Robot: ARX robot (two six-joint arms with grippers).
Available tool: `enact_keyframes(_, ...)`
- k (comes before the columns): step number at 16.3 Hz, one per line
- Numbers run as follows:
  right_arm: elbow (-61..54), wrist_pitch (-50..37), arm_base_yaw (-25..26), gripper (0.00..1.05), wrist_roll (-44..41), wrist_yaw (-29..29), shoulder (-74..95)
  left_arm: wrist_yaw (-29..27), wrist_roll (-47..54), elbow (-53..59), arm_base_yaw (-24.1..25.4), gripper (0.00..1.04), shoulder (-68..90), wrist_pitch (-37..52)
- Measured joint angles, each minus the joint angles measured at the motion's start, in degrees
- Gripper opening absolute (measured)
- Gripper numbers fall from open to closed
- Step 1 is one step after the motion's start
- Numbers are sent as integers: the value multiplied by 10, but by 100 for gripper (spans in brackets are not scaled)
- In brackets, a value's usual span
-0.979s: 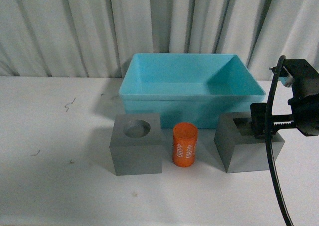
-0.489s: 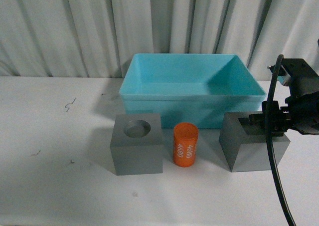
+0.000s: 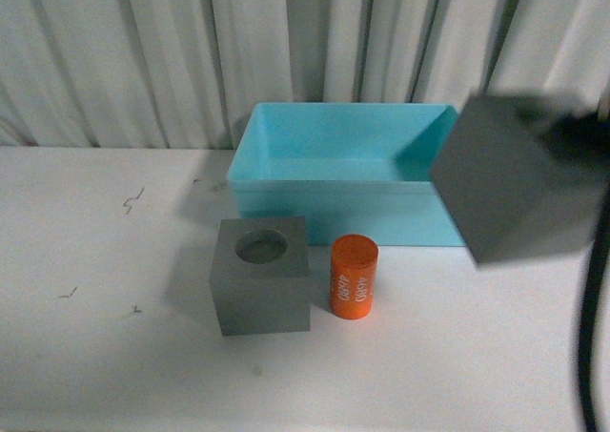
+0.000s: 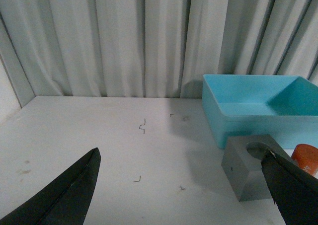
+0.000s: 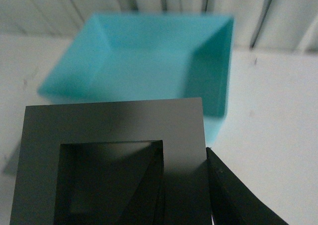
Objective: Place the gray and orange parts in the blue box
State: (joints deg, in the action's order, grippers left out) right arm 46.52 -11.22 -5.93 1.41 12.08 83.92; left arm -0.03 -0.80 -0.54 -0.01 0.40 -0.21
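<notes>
The gray block with the rectangular slot (image 3: 510, 179) hangs blurred in the air at the right, in front of the blue box's (image 3: 353, 170) right end. My right gripper (image 5: 185, 175) is shut on its wall, one finger inside the slot (image 5: 114, 155) and one outside; the blue box (image 5: 149, 61) lies beyond it. The gray block with the round hole (image 3: 259, 275) and the orange "4680" cylinder (image 3: 354, 276) stand on the table before the box. My left gripper (image 4: 181, 185) is open and empty, well above the table left of the round-hole block (image 4: 251, 173).
The white table (image 3: 95, 260) has small dark marks at the left. A white curtain (image 3: 143, 51) hangs behind it. My right arm's black cable (image 3: 596, 308) runs down the right edge. The left wrist view also shows the box (image 4: 258, 108) and the cylinder (image 4: 305, 158).
My right gripper has lifted the slotted gray block off the table, up and towards the box's right end. The round-hole block and the cylinder have not moved.
</notes>
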Motion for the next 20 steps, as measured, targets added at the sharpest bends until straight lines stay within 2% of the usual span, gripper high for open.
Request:
enact_keyframes(4, 163, -69, 9, 18, -14, -26, 90, 0, 0, 0, 0, 98, 0, 0)
enact_keyframes(11, 418, -26, -20, 18, 45, -88, 379, 0, 0, 0, 0, 98, 0, 0)
enact_keyframes(14, 470, -3, -35, 18, 74, -110, 447, 0, 0, 0, 0, 98, 0, 0)
enact_keyframes(20, 525, 35, -28, 18, 97, -139, 512, 0, 0, 0, 0, 98, 0, 0)
